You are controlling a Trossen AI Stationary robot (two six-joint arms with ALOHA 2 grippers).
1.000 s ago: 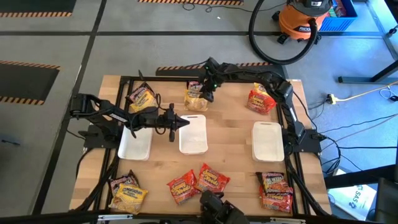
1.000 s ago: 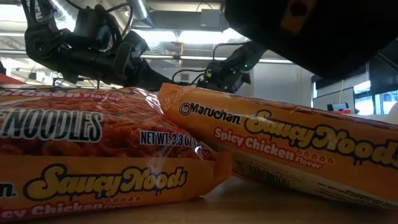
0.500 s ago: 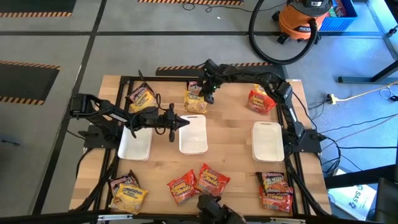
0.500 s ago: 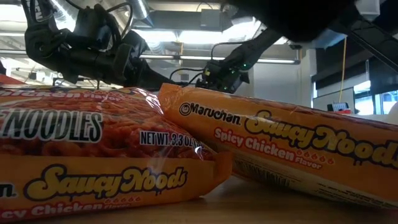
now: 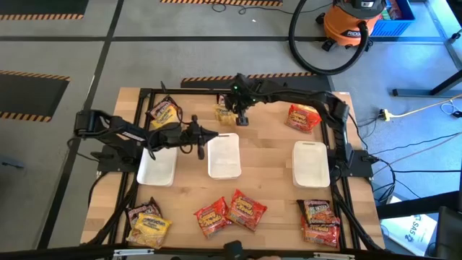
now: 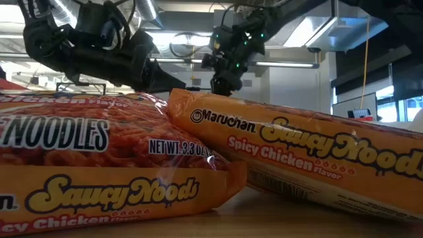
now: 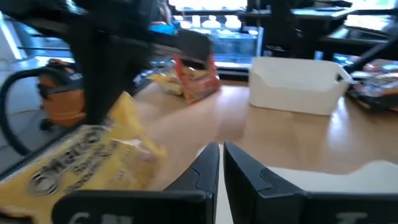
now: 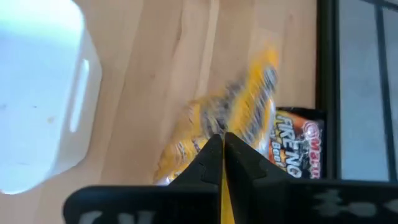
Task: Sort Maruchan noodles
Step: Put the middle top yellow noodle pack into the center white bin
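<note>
A yellow Maruchan noodle packet [image 5: 225,115] hangs at the table's far middle, with my right gripper [image 5: 242,118] shut on it. It shows blurred in the right wrist view as the yellow packet [image 8: 239,118] and beside my left fingers as the yellow packet [image 7: 87,158]. My left gripper [image 5: 211,135] stands shut and empty, pointing level between the left tray [image 5: 157,166] and the middle tray [image 5: 224,155]. Other packets lie flat on the table: dark and yellow ones [image 5: 163,113] at the far left, a red-orange one [image 5: 303,116] at the far right. My right gripper pinches the yellow packet's upper part [image 8: 233,134] between its two fingers, coming from above and slanting down. The packet hangs tilted below the fingers. Whether its lower end [image 7: 152,149] is clear of the table, I cannot tell.
A third white tray [image 5: 310,163] stands at the right. More packets lie along the near edge: at the left [image 5: 148,222], in the middle [image 5: 231,211], at the right [image 5: 320,220]. Two orange packets [image 6: 218,158] fill the low view. A black frame [image 5: 195,92] borders the table.
My right gripper has shut on the yellow packet, then risen and rolled, drawing a little toward the table's near edge. The packet has come up from the table with it and now hangs tilted below the fingers.
</note>
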